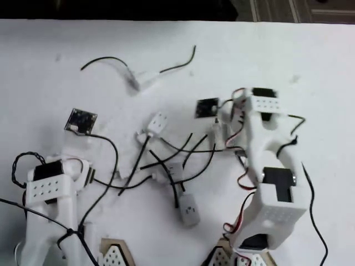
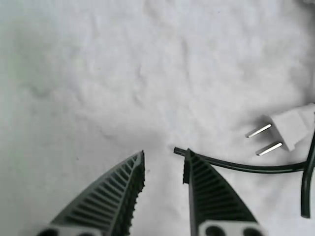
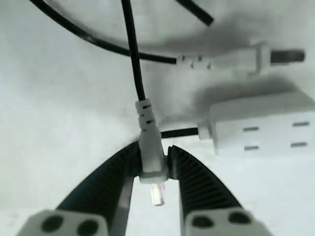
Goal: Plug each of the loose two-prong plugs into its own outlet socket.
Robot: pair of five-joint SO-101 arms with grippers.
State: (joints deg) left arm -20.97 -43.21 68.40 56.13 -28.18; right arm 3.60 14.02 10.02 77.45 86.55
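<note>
The right pincer [image 3: 152, 153] grips a white two-prong plug [image 3: 149, 142]. The next move likely calls for turning its prongs toward the outlet socket [image 3: 261, 130] just beside it. The left pincer [image 2: 164, 167] hangs open and empty above the tabletop [image 2: 98, 73].

The matte white worktop [image 1: 277, 50] looks faintly mottled. Both the left pincer [image 2: 165, 158] and the right pincer [image 3: 152, 150] have dark grey fingers patterned with fine ribs. The moulded two-prong plug [image 3: 149, 142] between the right pincer's fingers is white, as are the rectangular outlet socket block [image 3: 266, 130] with its dark slots and the flat angled plug [image 2: 293, 125] with its silver prongs. The thin rubber cords [image 3: 133, 54] are black. At 4 o'clock on the worktop, a white plastic arm [image 1: 272, 210] carries red wires [image 1: 243, 180].
</note>
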